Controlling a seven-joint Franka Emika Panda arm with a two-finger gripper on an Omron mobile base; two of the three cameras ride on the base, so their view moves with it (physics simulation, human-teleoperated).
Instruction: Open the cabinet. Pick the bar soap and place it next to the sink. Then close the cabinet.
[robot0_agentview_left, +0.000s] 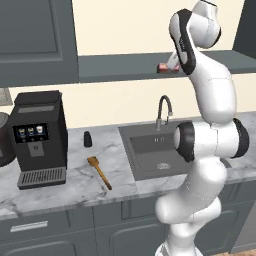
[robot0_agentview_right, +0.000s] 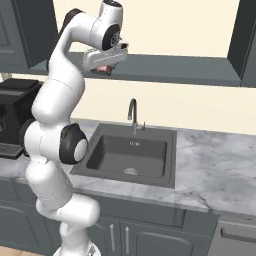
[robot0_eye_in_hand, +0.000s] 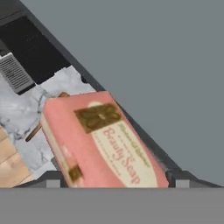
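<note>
The cabinet (robot0_agentview_left: 37, 40) stands open, its long grey shelf (robot0_agentview_left: 125, 67) against the cream back. The reddish-pink bar soap (robot0_eye_in_hand: 100, 140) sits between my fingertips (robot0_eye_in_hand: 52, 180), overhanging the shelf's front edge. My gripper (robot0_eye_in_hand: 117, 181) is shut on it. From the left base view the soap (robot0_agentview_left: 166, 67) peeks out at shelf height behind the arm, with the gripper (robot0_agentview_left: 170, 64) on it. The right base view shows the gripper (robot0_agentview_right: 103, 67) over the soap (robot0_agentview_right: 102, 70) at the shelf's (robot0_agentview_right: 175, 67) left part. Below lies the dark sink (robot0_agentview_left: 150, 145) (robot0_agentview_right: 130, 152) with its gooseneck faucet (robot0_agentview_left: 164, 111).
A black coffee machine (robot0_agentview_left: 39, 137) stands on the marble counter (robot0_agentview_right: 215, 160) at the left. A small dark shaker (robot0_agentview_left: 87, 139) and an orange-brown wooden spatula (robot0_agentview_left: 100, 172) lie between it and the sink. Grey drawer fronts (robot0_agentview_left: 30, 227) run below the counter.
</note>
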